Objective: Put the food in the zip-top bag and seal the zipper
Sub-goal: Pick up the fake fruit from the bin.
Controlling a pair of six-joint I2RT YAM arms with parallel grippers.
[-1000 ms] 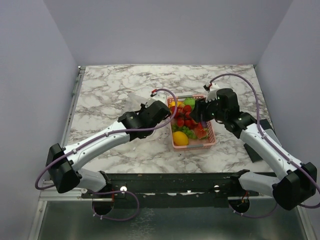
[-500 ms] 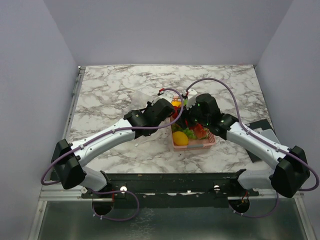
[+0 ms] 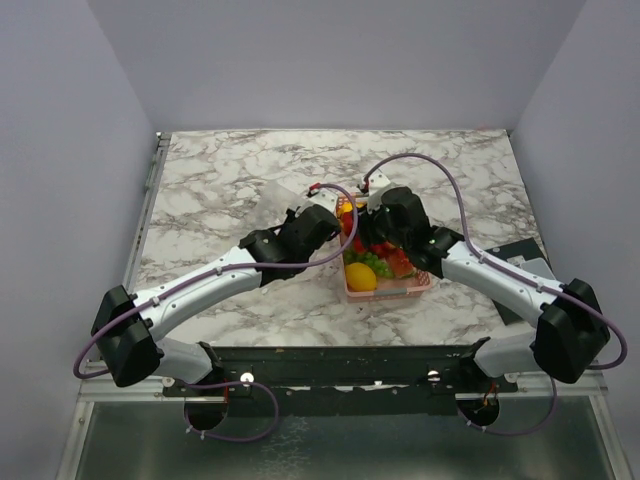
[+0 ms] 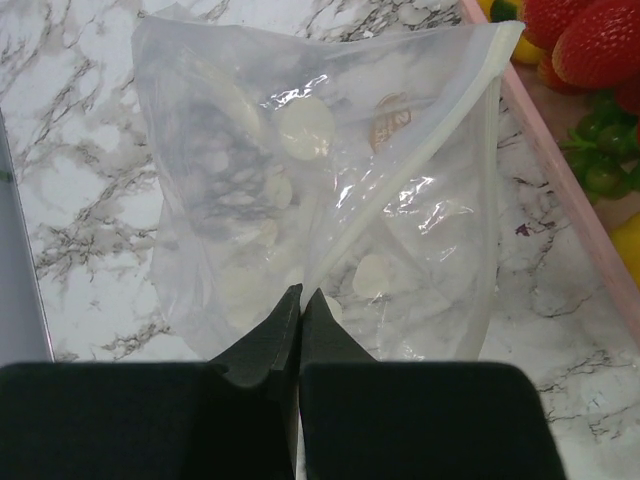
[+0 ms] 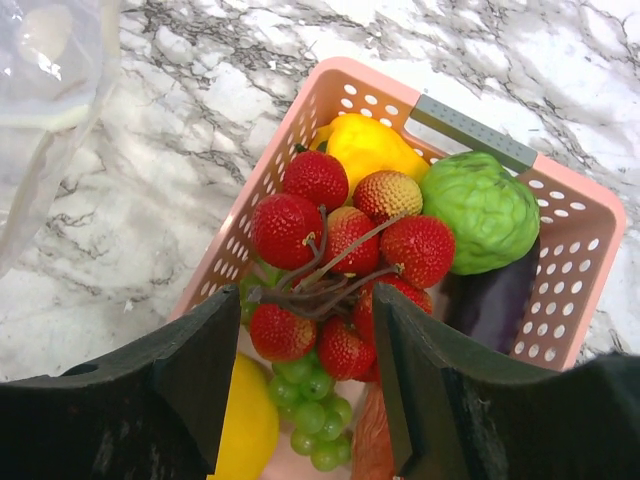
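**Swinging in for the first pick**

Swung leftward since a second ago, right tool (image 5: 305, 300) hangs half open and empty over the red cluster (image 5: 335, 260) in the pink basket (image 5: 590, 215), stems running 7 to 1 o'clock between its jaws; left tool (image 4: 300, 300), pinched shut on the zip-top bag (image 4: 300, 180), holds it up over the desk (image 3: 220, 170) at the basket's 10 o'clock from above, zipper (image 4: 490, 150) gaping toward the food; right tool sits nearer; room between the wrists looks tight.

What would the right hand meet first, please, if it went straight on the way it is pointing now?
Most likely the red berry cluster in the pink basket: the right hand, jaws open, points down at it; depth is hard to judge.
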